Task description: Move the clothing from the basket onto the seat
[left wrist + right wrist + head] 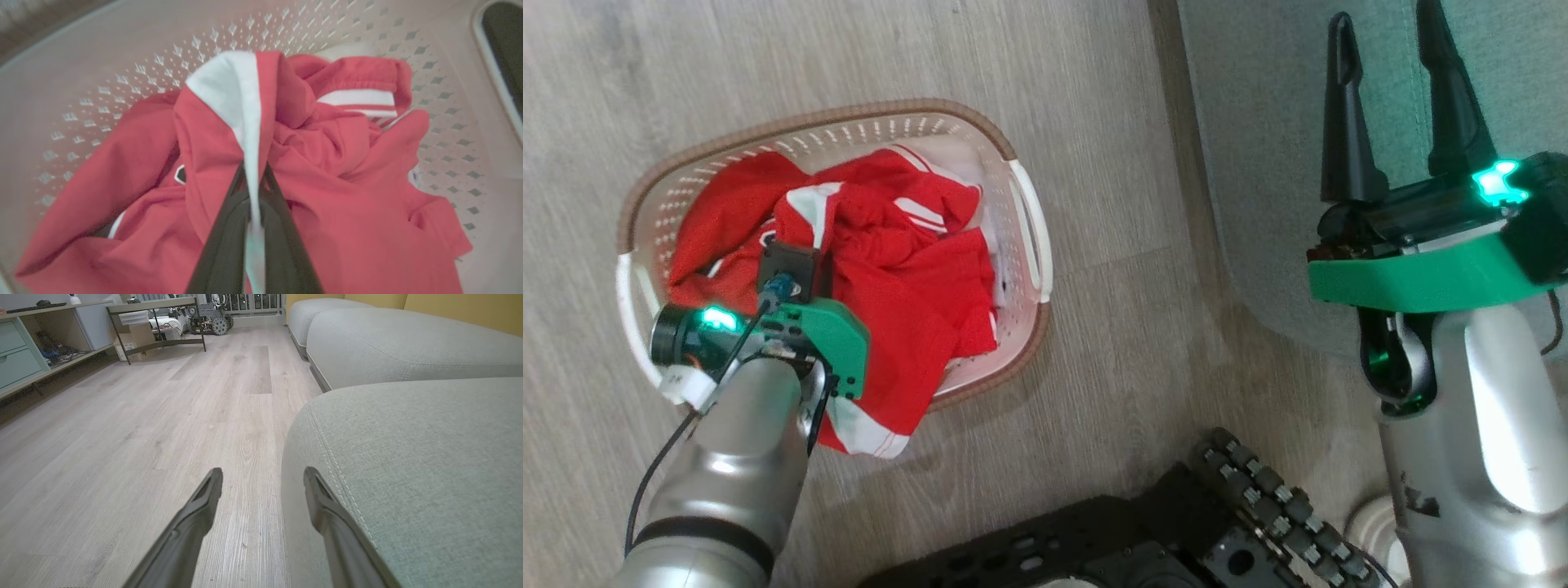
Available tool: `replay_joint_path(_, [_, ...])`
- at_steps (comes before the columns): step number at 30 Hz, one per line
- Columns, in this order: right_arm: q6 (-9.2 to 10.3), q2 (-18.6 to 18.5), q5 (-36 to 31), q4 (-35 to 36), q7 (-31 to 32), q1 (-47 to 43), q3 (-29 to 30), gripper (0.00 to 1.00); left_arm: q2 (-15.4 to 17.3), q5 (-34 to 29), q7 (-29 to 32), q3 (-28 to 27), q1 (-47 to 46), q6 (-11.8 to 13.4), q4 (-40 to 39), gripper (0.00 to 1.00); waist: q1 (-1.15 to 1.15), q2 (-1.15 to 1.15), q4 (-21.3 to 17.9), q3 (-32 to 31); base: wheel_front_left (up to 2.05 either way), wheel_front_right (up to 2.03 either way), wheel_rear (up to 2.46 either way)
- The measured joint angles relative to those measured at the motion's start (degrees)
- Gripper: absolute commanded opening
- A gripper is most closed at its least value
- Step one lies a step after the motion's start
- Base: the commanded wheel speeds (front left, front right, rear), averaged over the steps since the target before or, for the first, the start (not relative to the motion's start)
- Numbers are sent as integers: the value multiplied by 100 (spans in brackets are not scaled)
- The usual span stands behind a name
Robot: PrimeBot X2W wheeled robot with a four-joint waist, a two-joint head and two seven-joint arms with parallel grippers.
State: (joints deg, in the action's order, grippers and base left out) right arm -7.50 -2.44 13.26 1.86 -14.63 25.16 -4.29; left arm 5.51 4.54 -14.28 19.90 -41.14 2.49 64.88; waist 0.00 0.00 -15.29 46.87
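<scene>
Left gripper (253, 168) is clamped tight on a white-striped fold of the red clothing (347, 196), down inside the basket (122, 61). Clothing's all piled in there, with one corner flopping over the near rim toward the floor (1094, 286). Off to the right, the right gripper (1386, 20) hangs with fingers spread, holding nothing, over the edge of the seat (1258, 163), well apart from the basket.
</scene>
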Motion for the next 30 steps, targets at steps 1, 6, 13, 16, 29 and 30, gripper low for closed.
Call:
replay_joint_path(1, [0, 0, 0, -27, 0, -1, -2, 100, -1, 15, 0, 4, 12, -2, -36, 0, 0, 0, 17, -37, 0, 0, 0])
replay_joint_path(6, [0, -1, -20, -163, 0, -5, -2, 100, -10, 24, 0, 33, 176, -103, -523, 0, 0, 0, 118, -312, 0, 0, 0])
replay_joint_path(13, [0, -2, -124, -447, 0, -204, -1, 100, -5, 26, 0, 136, 878, -205, -1321, 0, 0, 0, 296, -971, 0, 0, 0])
replay_joint_path(16, [0, -3, -186, -610, 0, -420, 8, 100, 1, 25, 0, 156, 1173, -256, -1652, 0, 0, 0, 381, -1332, 0, 0, 0])
replay_joint_path(29, [0, -3, -424, -1215, 1, -1610, 127, 100, -31, 26, 0, 285, 1832, -456, -2604, 0, -1, 0, 814, -3326, 0, 0, 0])
replay_joint_path(30, [0, -3, -448, -1239, 1, -1688, 125, 100, -33, 26, 0, 298, 1832, -463, -2646, 0, -1, 0, 842, -3467, 0, 0, 0])
